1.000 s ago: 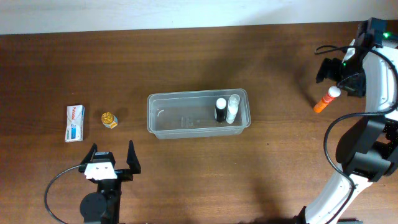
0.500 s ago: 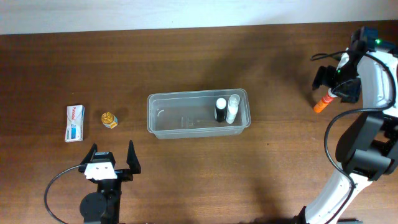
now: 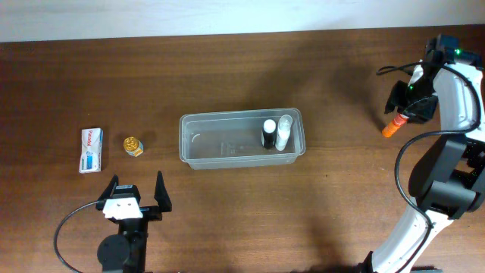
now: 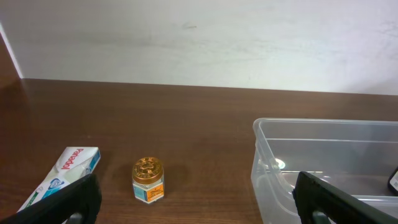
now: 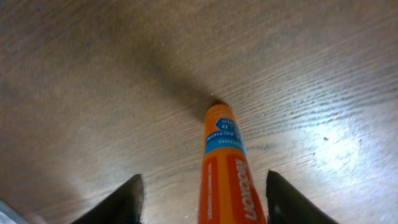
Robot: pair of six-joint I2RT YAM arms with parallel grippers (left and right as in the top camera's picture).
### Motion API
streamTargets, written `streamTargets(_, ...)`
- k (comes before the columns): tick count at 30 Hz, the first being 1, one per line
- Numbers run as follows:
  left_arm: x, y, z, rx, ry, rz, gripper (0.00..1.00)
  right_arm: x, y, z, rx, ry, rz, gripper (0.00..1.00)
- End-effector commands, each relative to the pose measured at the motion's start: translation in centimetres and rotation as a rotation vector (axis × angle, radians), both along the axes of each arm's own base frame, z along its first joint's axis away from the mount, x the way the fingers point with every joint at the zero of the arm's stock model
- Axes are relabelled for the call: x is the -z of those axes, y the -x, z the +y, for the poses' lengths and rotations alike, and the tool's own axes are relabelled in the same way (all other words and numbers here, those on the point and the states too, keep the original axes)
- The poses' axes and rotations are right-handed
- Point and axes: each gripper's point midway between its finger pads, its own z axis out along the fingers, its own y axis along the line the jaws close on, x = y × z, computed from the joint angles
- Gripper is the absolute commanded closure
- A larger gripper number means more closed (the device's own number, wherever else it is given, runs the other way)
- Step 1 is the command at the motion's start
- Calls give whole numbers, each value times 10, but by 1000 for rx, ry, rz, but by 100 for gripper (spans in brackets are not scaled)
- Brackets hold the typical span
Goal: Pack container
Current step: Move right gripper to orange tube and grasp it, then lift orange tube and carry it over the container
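The container (image 3: 220, 145), a clear plastic tub, sits mid-table with a black bottle (image 3: 268, 133) and a white bottle (image 3: 283, 131) upright in its right end. An orange tube (image 3: 389, 129) stands at the far right. My right gripper (image 3: 404, 106) is down over its upper end. In the right wrist view the tube (image 5: 227, 168) runs between the jaws of the right gripper (image 5: 202, 202), with a gap on each side. My left gripper (image 3: 137, 194) is wide open near the front left, holding nothing. In the left wrist view the left gripper (image 4: 198, 202) frames a small gold-lidded jar.
A white toothpaste box (image 3: 91, 149) and a small gold-lidded jar (image 3: 133, 145) lie left of the tub. The left wrist view shows the jar (image 4: 148, 180), the box (image 4: 65, 174) and the tub's near corner (image 4: 323, 134). The table's back edge meets a white wall.
My right gripper has come down and forward over the orange tube, covering its white cap, and its jaws have narrowed around it. The left arm has not moved.
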Motion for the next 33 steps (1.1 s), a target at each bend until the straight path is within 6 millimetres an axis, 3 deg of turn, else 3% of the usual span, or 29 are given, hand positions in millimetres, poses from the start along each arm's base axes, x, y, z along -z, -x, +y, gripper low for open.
streamTargets(1, 1, 1, 2, -9, -12, 1, 1, 5, 0, 6, -13, -15, 12, 54)
streamTargets(4, 1, 1, 2, -9, -12, 0, 1, 5, 1, 7, -13, -16, 15, 62)
streamTargets(11, 1, 1, 2, -9, -12, 1, 1, 6, 3, 7, -13, -19, 23, 70)
streamTargets(24, 1, 1, 2, -9, -12, 1, 1, 3, 7, 13, -20, -45, 36, 74)
streamTargets(33, 1, 1, 2, -9, -12, 1, 1, -19, 5, 18, -38, -49, 3, 76)
